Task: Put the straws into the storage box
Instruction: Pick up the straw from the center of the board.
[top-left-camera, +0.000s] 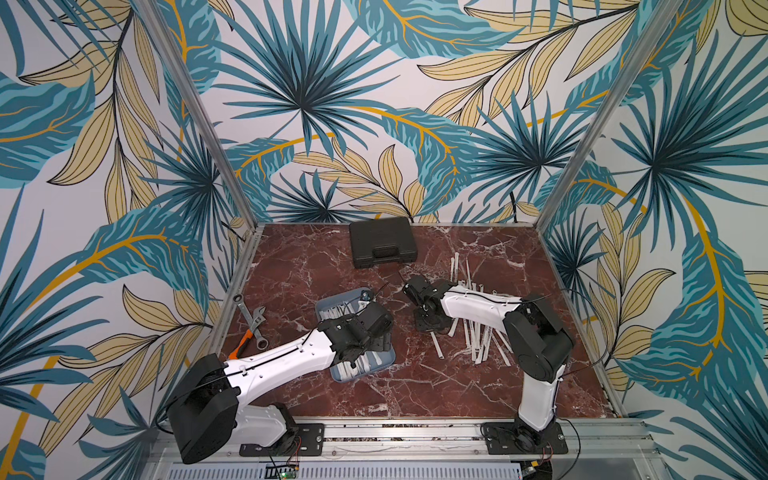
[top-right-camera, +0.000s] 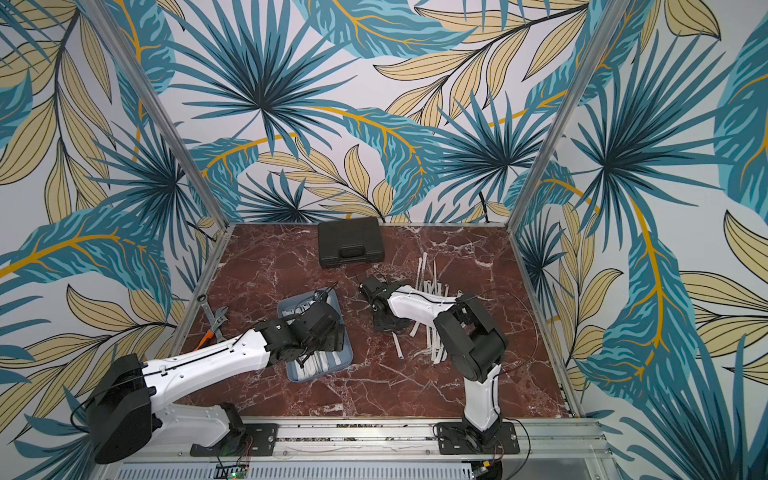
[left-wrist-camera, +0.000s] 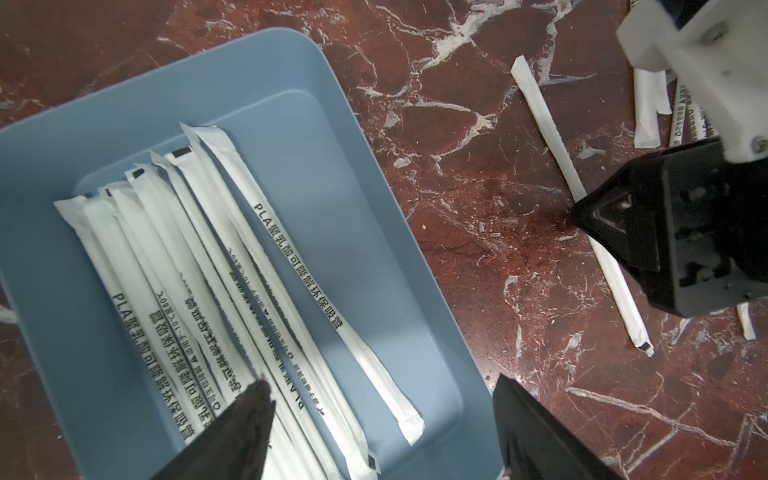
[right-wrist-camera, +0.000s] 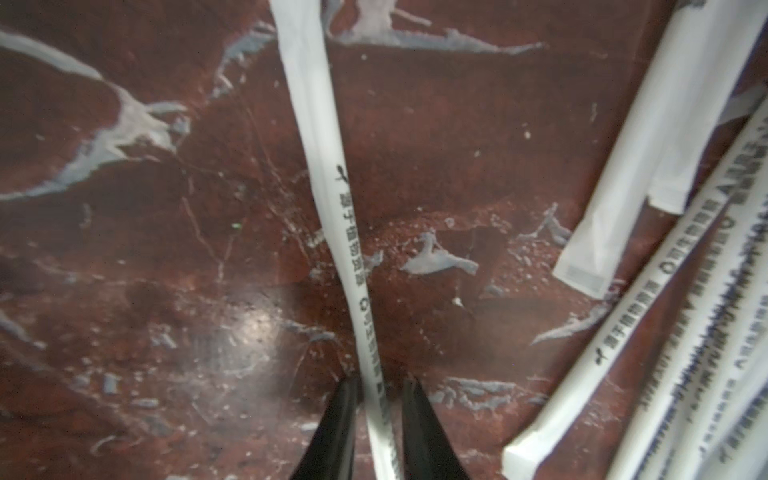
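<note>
Right wrist view: right gripper (right-wrist-camera: 381, 380) narrowly straddles 1 straw (right-wrist-camera: 332, 187); left gripper (left-wrist-camera: 381, 378) spread, empty.

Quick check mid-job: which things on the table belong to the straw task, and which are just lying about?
Job: loose straws, boxed straws, storage box.
Lying about: black hard case, two wrenches.

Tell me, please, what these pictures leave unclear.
Whether the right claw grips its straw: right wrist view blurred, cut by its edge.
Count of straws in the storage box: overlapping in left wrist view, left arm covers them in both top views.
Loose pile: right arm overlaps it in both top views.
</note>
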